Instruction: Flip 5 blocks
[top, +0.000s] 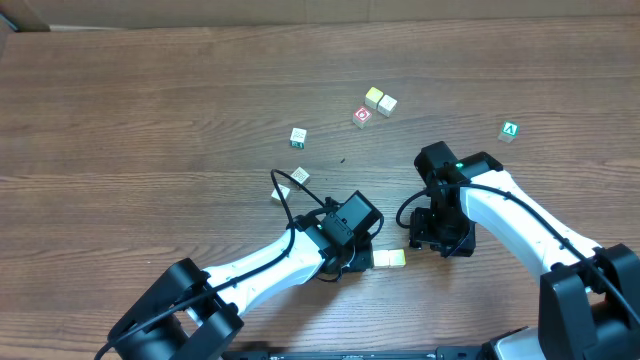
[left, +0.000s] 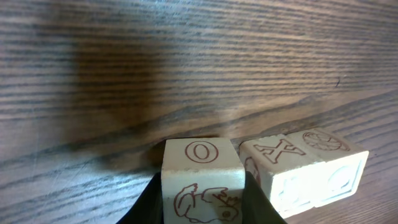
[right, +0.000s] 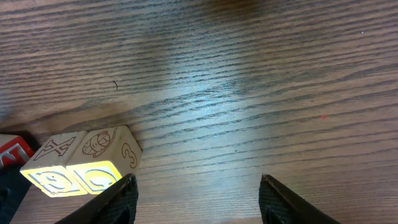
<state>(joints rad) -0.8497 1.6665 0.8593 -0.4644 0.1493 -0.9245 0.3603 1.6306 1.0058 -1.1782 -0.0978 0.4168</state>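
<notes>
table: a wood-grain top that fills the overhead view up to its far edge.
left arm: white and black; extends from the near left corner toward the middle of the near edge.
right arm: white and black; extends from the near right corner, with its wrist just to the right of the left arm's.
left gripper: jaws clamped on the O block, one black finger against each side.
right gripper: jaws wide apart, bare table between them, nothing held.
O block: pale cube with an "O" on top and a line drawing on the face toward the camera; near the middle of the near edge. Whether it touches the table cannot be told.
X pair: two pale blocks touching side by side, one with an "X" on top; just beside the O block and just outside one right-gripper finger.
far pair: two pale blocks touching, toward the far edge, right of middle.
lone block: pale, left of the far pair.
second lone block: pale, nearer the left arm.
third lone block: partly behind the left arm's cable.
red-faced cube: just beside the far pair.
green cube: white "A" on top, alone toward the right edge.
</notes>
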